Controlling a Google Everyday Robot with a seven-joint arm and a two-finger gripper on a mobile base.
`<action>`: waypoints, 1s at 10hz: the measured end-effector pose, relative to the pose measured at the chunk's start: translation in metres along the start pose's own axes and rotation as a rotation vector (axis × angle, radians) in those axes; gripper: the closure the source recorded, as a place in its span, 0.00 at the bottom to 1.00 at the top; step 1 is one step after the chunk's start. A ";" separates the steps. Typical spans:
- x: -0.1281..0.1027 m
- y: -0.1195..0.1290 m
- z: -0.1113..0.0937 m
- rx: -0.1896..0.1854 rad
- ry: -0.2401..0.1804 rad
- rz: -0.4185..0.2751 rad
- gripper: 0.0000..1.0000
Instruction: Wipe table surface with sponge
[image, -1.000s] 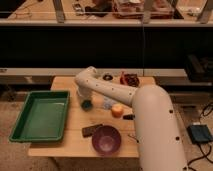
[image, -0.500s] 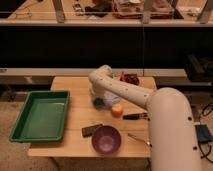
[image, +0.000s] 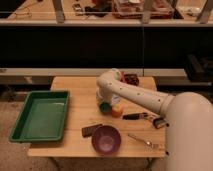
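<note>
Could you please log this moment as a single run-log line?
task: wipe table surface | gripper: shut, mid-table | orange ball: near gripper | purple bowl: near front edge

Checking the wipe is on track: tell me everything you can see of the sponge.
No sponge can be made out; the small, dark green, roundish thing near the middle of the table is part of the robot's wrist. An orange ball lies close at its right in the picture; whether they touch cannot be told.

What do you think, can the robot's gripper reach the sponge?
Cannot tell. No sponge can be made out; the green thing is part of the robot's wrist. The orange ball sits close beside it, not on it.
</note>
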 end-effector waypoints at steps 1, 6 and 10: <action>-0.011 -0.013 0.003 0.004 -0.010 -0.013 0.90; -0.041 -0.063 0.010 0.015 -0.012 -0.130 0.90; -0.006 -0.132 0.024 0.036 -0.014 -0.263 0.90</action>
